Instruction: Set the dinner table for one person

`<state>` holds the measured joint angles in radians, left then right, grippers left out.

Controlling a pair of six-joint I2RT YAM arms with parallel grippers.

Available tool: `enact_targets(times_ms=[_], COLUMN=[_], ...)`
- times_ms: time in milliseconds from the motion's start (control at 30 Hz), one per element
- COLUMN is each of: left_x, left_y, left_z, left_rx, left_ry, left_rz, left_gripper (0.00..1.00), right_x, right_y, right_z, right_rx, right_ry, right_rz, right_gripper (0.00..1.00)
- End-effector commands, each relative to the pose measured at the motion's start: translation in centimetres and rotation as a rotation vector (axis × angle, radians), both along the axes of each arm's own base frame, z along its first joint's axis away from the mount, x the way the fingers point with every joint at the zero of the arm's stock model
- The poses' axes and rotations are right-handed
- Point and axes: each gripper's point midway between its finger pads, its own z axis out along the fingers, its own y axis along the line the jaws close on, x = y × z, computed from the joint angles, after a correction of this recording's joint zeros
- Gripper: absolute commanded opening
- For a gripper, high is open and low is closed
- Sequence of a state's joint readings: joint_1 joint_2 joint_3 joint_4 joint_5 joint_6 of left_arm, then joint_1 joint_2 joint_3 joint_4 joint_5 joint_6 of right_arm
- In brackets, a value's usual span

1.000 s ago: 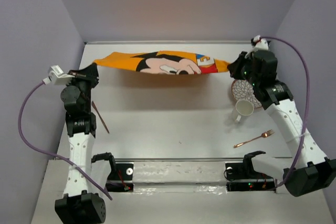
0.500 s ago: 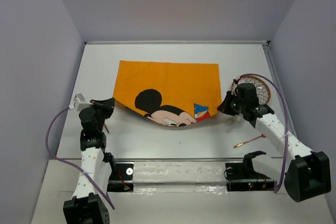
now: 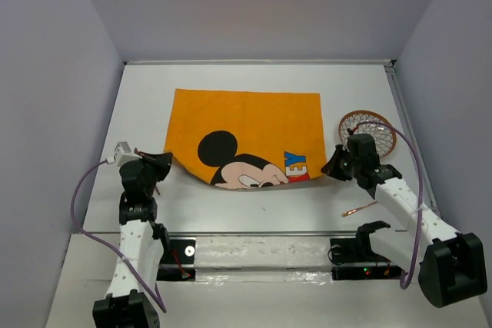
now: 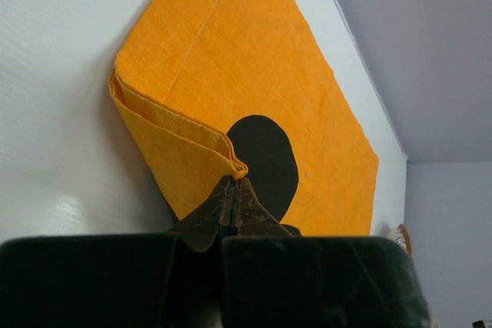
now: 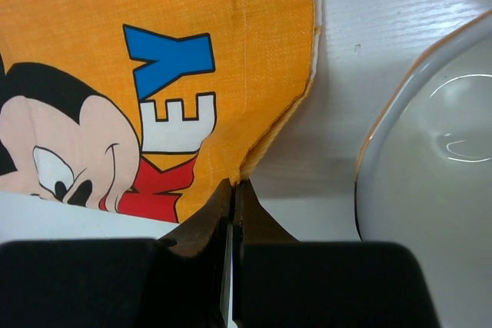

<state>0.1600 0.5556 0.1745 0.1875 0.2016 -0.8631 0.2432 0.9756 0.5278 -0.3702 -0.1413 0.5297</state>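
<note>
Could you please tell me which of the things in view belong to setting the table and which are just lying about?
Belong to the job: dinner table; orange Mickey Mouse mat, its near corners pinched by the left gripper and right gripper; patterned plate; copper fork.

Just lying about: nothing I can see beyond the rig's purple cables.

Plain matte lavender-grey walls [image 3: 254, 5] close in at the back, left and right, under soft, even light.

Orange mat [image 3: 254, 117] lowered, far part on dinner table [image 3: 146, 90], near edge still held up
</note>
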Motion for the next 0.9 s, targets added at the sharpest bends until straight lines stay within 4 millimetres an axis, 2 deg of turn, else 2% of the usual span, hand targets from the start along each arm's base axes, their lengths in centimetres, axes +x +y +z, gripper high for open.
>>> enact_targets(times_ms=[0,300,533,600,633,667,700,733,767,800,833,867], left_x=[0.3,-0.5,-1.0,-1.1,-1.1,-1.0,-0.9,-0.9,-0.8,-0.6,-0.6,-0.4], left_y=[-0.4,-1.7,-2.9,-3.3,-3.4,-3.3,-3.0,-2.9,-2.8,-2.6,-2.5,-2.3], left_z=[2.8,2.7,3.5,3.8,4.1,4.3,5.0,5.3,5.8,6.9,7.4,8.1], left_rx=[0.090,0.073,0.047,0.041,0.044,0.056,0.069,0.078,0.087,0.108,0.120,0.134], left_ry=[-0.053,-0.023,-0.039,-0.045,-0.049,-0.053,-0.058,-0.061,-0.070,-0.093,-0.102,-0.116], left_rz=[-0.055,-0.122,-0.187,-0.210,-0.214,-0.212,-0.201,-0.196,-0.193,-0.191,-0.190,-0.180], left_gripper=[0.00,0.00,0.02,0.25,0.40,0.45,0.56,0.62,0.74,0.90,0.99,0.99], right_x=[1.6,1.6,1.7,1.5,1.4,1.2,1.1,1.0,1.1,1.2,1.2,1.4], right_y=[-1.6,-2.2,-2.8,-2.4,-2.4,-1.6,-1.4,-1.3,-1.2,-1.2,-1.1,-0.9], right_z=[1.7,2.3,2.9,2.9,2.8,2.8,2.6,2.7,2.9,3.2,3.5,4.6], right_rx=[-0.061,-0.075,-0.092,-0.078,-0.080,-0.048,-0.042,-0.040,-0.037,-0.033,-0.030,-0.024], right_ry=[-0.069,-0.095,-0.120,-0.117,-0.115,-0.104,-0.098,-0.099,-0.104,-0.114,-0.120,-0.145], right_rz=[-0.074,-0.102,-0.136,-0.113,-0.109,-0.072,-0.064,-0.059,-0.052,-0.047,-0.040,-0.030], right_gripper=[0.00,0.00,0.00,0.00,0.01,0.05,0.07,0.12,0.26,0.35,0.45,0.61])
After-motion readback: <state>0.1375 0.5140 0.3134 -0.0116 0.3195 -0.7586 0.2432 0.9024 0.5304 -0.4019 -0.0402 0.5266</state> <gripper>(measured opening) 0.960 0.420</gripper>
